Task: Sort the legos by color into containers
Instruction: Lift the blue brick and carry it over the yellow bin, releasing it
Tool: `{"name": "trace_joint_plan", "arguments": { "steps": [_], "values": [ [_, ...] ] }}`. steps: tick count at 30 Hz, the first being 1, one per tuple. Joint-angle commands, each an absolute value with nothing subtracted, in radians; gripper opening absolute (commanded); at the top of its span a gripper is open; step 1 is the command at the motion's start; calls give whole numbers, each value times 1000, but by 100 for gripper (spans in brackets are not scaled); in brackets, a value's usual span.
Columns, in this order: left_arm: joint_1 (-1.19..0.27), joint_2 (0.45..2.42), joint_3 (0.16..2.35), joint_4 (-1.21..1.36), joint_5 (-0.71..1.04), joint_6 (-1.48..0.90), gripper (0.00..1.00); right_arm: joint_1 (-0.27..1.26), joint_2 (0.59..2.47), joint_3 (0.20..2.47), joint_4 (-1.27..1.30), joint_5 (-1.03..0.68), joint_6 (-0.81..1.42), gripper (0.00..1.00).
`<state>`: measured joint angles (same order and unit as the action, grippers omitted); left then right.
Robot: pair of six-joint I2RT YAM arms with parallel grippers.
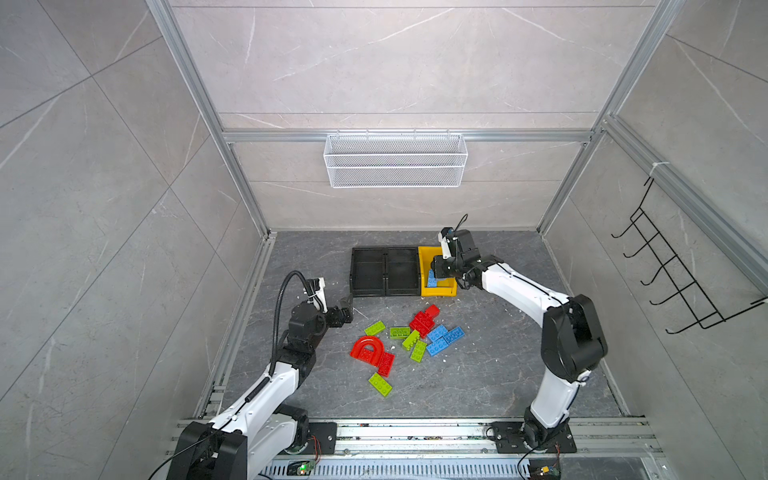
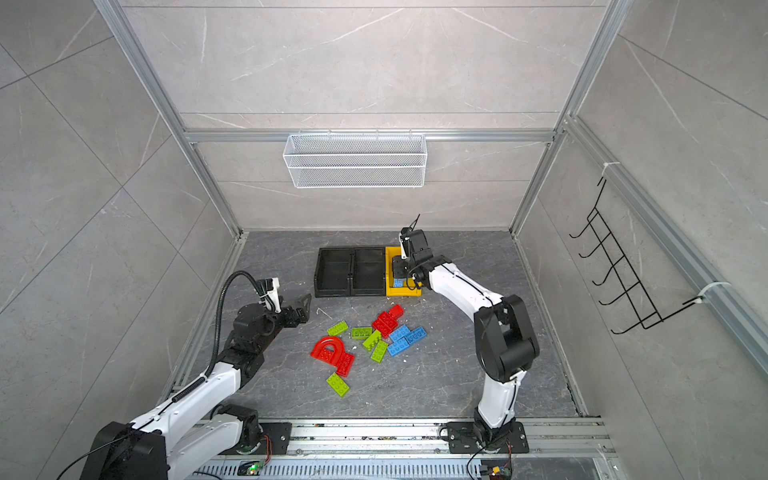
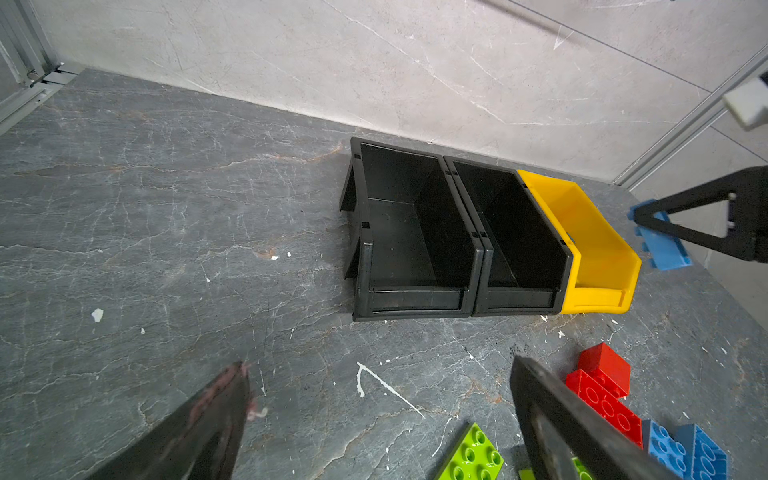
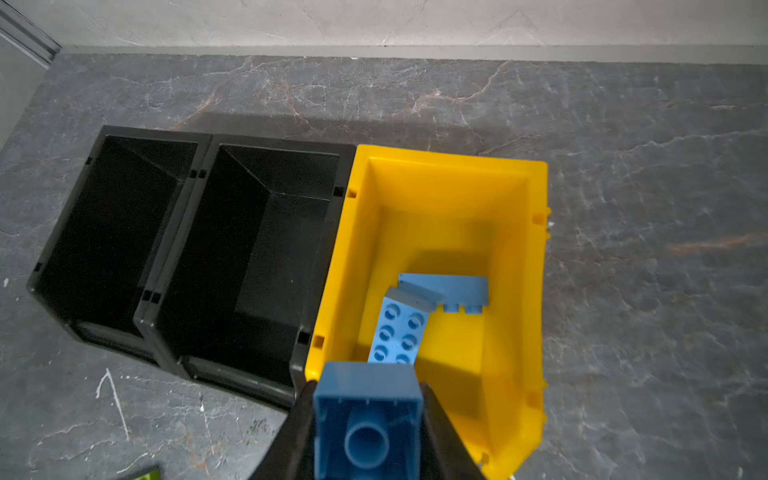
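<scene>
Light is even and soft from overhead. Both top views read sharp to me, walls [image 1: 83, 208] bowing toward the edges. Right wrist: blue brick [image 4: 368, 419] soft up close, a shadow falling inside the yellow bin [image 4: 515, 291]. Left wrist: left claw [image 3: 378, 365] blurred.

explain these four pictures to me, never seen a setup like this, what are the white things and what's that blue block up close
The white things are two robot arms bolted to the table's edge. Two pictures come from a camera pair overhead and look nearly identical. The other two come from a camera on each arm's wrist, looking past its jaws.

The right arm has its jaws shut on a blue brick over the yellow bin, where two blue bricks already lie. The two black bins beside it are empty. The left arm hovers with its jaws wide open, holding nothing.

On the dark table lie loose bricks in red, green and blue, including a red arch.
</scene>
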<state>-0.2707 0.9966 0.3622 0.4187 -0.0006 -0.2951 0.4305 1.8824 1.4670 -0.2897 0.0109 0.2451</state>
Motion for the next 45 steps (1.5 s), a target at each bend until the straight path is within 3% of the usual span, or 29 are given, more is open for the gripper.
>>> {"name": "trace_joint_plan", "arguments": {
  "steps": [1, 22, 29, 36, 45],
  "values": [
    [-273, 984, 381, 440, -15, -279, 100, 416, 1958, 1565, -318, 0, 213, 35],
    [-275, 963, 377, 433, -18, -275, 100, 378, 2222, 1819, -386, -64, 224, 38],
    [-275, 959, 376, 431, -15, -276, 100, 378, 2205, 1821, -395, -59, 223, 49],
    [-275, 969, 379, 433, -11, -279, 100, 379, 2068, 1735, -409, -59, 214, 60],
    [-276, 949, 374, 431, -11, -283, 100, 382, 1602, 1184, -349, -63, 334, 63]
  ]
}}
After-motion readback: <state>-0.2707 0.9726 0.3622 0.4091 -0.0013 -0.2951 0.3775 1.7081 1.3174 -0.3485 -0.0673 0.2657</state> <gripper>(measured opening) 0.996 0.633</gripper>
